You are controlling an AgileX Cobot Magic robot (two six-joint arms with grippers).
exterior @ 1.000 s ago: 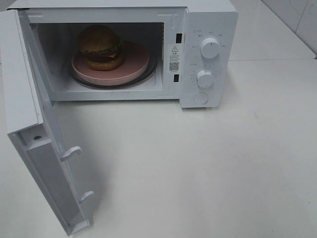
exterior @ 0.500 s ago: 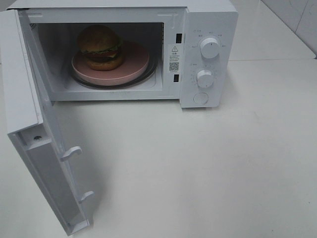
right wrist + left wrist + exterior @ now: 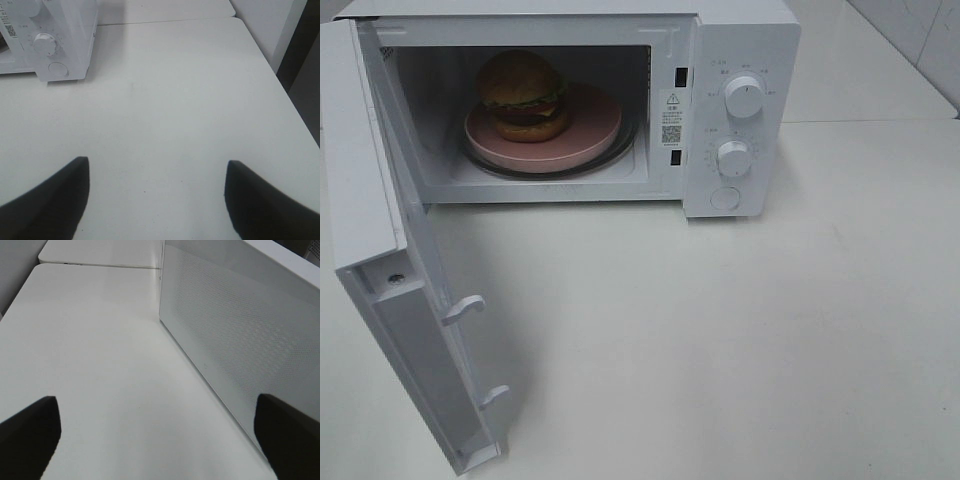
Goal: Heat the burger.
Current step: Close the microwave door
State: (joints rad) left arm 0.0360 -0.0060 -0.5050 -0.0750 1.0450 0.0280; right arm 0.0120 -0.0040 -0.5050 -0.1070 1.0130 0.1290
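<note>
While the left gripper (image 3: 155, 407) and right gripper (image 3: 156, 165) gape empty, one burger (image 3: 523, 88) tops one pink dish (image 3: 595, 128) inside one microwave (image 3: 745, 45).

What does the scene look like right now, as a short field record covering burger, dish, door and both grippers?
burger: on the pink dish, toward its left side
pink dish: inside the microwave
door: swung wide open
upper knob, lower knob: no gripper on either
left gripper: open, empty, beside the door's outer face
right gripper: open, empty, over the table
not yet done: shutting the door, starting the heat
</note>
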